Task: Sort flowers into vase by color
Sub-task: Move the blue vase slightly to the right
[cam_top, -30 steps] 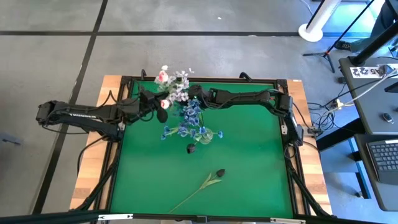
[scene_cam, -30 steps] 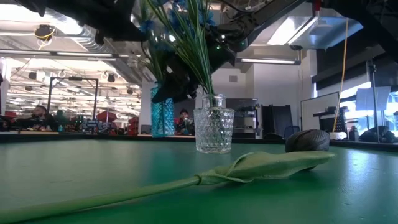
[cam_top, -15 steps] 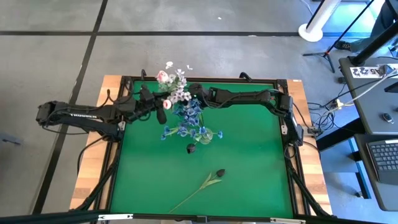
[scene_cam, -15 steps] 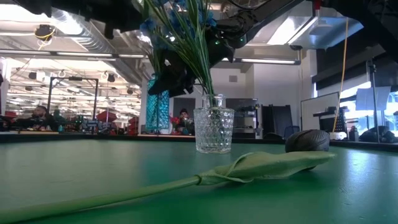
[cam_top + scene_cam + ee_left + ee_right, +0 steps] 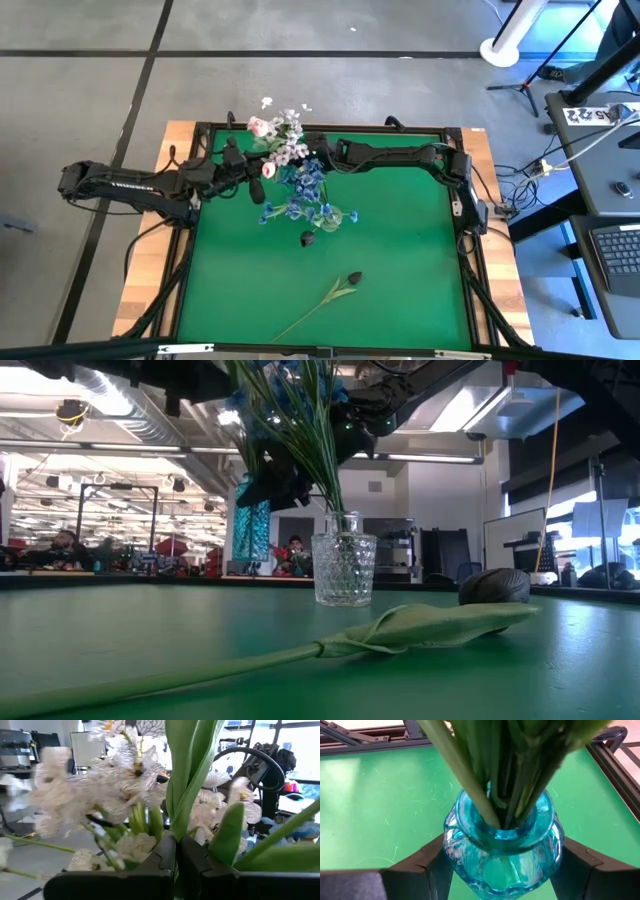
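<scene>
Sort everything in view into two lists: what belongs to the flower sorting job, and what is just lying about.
Part of the job:
- blue vase, clamped in the right pincer
- white and pink flowers, stems gripped by the left pincer
- clear glass vase holding blue flowers
- dark tulip lying on the mat
- second dark tulip

Just lying about:
- keyboard
- cables
</scene>
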`<state>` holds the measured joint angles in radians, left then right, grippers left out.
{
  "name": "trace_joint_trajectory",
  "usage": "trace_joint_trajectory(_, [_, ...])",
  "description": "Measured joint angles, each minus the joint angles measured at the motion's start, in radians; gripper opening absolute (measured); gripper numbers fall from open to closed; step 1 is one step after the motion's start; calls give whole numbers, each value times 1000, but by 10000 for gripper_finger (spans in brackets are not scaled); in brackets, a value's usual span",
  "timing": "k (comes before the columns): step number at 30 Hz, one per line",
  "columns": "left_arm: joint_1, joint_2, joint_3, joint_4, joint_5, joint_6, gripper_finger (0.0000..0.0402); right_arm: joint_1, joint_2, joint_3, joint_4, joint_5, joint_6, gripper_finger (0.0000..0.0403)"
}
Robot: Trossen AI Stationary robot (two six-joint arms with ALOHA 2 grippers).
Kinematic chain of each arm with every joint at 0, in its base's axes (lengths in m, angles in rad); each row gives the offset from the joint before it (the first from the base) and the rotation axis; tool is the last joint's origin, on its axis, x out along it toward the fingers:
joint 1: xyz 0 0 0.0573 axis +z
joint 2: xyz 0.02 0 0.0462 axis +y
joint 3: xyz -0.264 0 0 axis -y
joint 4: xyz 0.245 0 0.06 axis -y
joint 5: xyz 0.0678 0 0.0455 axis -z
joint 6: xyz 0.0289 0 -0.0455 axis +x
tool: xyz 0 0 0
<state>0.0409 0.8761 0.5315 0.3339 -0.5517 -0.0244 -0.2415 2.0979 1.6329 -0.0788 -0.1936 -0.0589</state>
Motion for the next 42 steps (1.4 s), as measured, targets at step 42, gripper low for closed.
trace_joint_trajectory(42, [-112, -103, -1, -200, -188, -7, 135, -52, -6, 1, -44, 6, -4, 249])
